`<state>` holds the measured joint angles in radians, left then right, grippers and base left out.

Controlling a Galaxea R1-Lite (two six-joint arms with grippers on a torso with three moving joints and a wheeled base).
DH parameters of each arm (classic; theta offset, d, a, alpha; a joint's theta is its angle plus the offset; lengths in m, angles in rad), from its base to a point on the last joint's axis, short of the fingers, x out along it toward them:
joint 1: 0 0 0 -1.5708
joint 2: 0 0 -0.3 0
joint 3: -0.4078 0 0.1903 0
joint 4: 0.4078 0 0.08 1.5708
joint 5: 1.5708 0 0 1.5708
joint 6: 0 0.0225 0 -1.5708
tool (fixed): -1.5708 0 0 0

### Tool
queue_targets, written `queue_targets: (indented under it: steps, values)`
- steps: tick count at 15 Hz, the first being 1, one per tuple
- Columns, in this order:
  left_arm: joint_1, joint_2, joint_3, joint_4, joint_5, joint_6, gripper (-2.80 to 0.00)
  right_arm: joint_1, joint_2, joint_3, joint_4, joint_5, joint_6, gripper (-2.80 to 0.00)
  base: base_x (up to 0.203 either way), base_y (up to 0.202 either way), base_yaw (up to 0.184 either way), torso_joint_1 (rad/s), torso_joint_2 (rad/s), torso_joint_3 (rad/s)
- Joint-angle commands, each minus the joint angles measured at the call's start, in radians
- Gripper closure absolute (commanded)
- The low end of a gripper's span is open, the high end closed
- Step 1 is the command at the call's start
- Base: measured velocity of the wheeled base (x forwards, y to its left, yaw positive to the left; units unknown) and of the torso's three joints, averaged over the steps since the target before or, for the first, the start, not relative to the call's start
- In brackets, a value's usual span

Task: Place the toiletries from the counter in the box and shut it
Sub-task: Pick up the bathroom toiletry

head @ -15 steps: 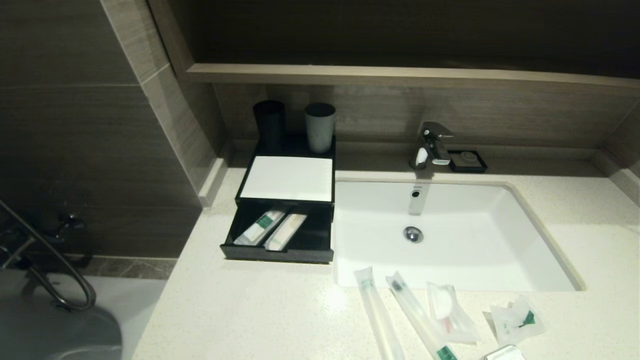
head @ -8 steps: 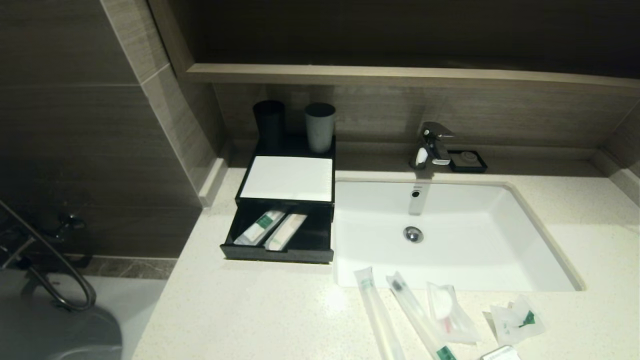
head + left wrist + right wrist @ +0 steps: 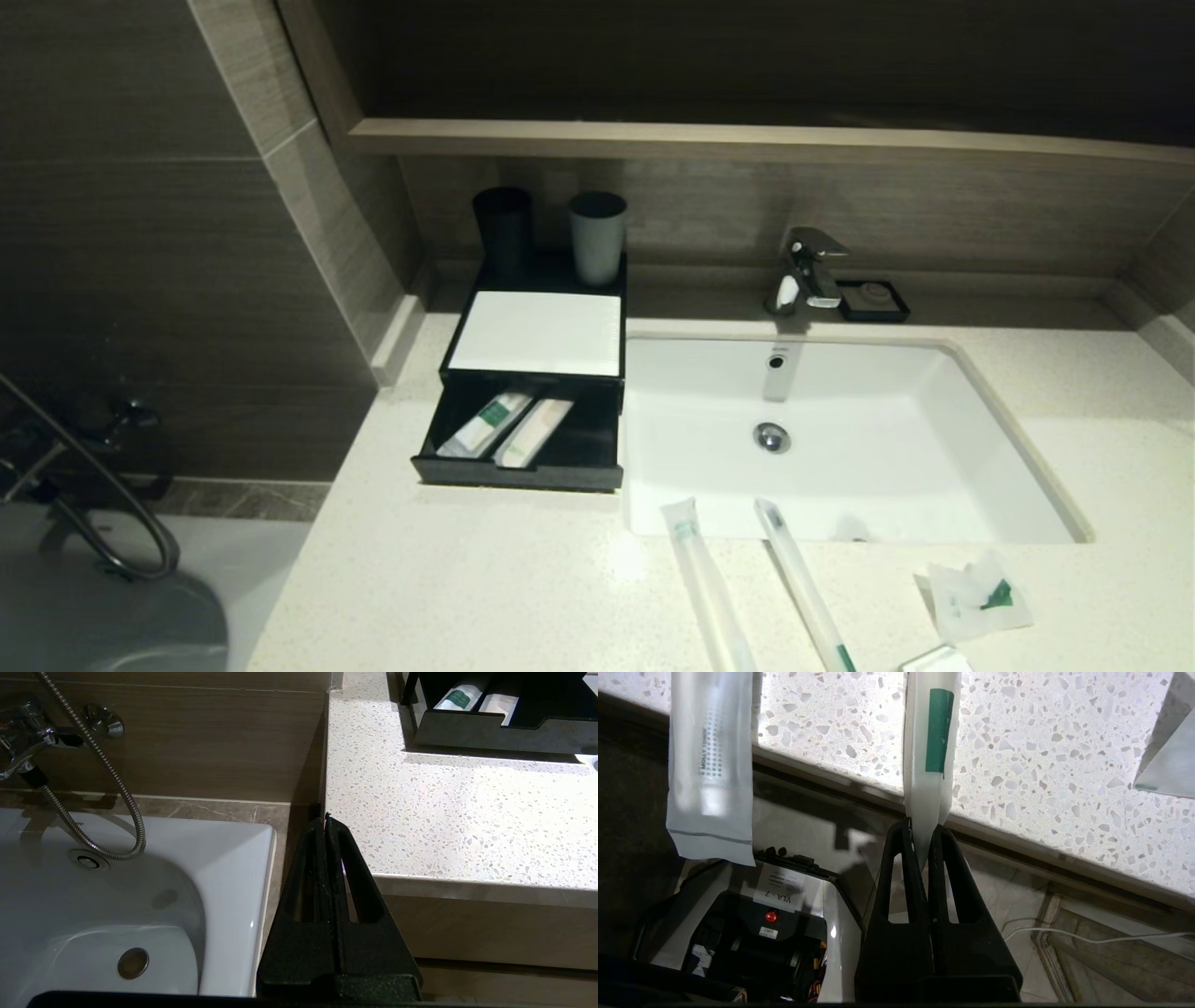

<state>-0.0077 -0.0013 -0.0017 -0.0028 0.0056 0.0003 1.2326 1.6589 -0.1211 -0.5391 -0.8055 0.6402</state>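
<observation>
Here the right claw [image 3: 924,833] pinches the end of a long packet [image 3: 931,760] at the counter [image 3: 1041,765] edge; the left claw [image 3: 327,826] stays closed, empty.

My view down onto the speckled cream counter [image 3: 485,579]: the black box [image 3: 537,373] sits left of the sunken white basin [image 3: 934,448]; two long packets [image 3: 705,588] overhang the near edge, a squarish packet [image 3: 976,597] lies right of them, and a soap dish [image 3: 873,301] sits by the tap.

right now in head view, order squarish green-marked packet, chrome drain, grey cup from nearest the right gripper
1. Squarish clear packet with green mark, front counter, beside right gripper
2. Round chrome drain, mid basin
3. Grey cup, back left
</observation>
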Motion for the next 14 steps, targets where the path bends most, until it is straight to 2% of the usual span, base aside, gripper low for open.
queue_targets:
  steps: [1, 6, 11, 14]
  values:
    - [0.000, 0.000, 0.000, 0.000, 0.000, 0.000, 0.00, 0.002, -0.036, -0.001, -0.004, -0.007, -0.001, 0.00, 0.000, 0.000, 0.000, 0.000, 0.00, 0.000]
    - [0.000, 0.000, 0.000, 0.000, 0.001, 0.000, 0.00, 0.002, -0.185, -0.017, -0.002, -0.009, -0.056, 0.00, 0.000, 0.000, 0.000, 0.000, 0.00, 0.000]
    - [0.000, 0.000, 0.000, 0.000, 0.001, 0.000, 0.00, 0.001, -0.349, -0.113, 0.015, 0.006, -0.189, 0.00, 0.000, 0.000, 0.000, 0.000, 0.00, 0.000]
    - [0.000, 0.000, 0.000, 0.000, 0.001, 0.000, 0.00, -0.001, -0.349, -0.183, 0.061, 0.015, -0.194, 0.00, 0.000, 0.000, 0.000, 0.000, 0.00, 0.000]
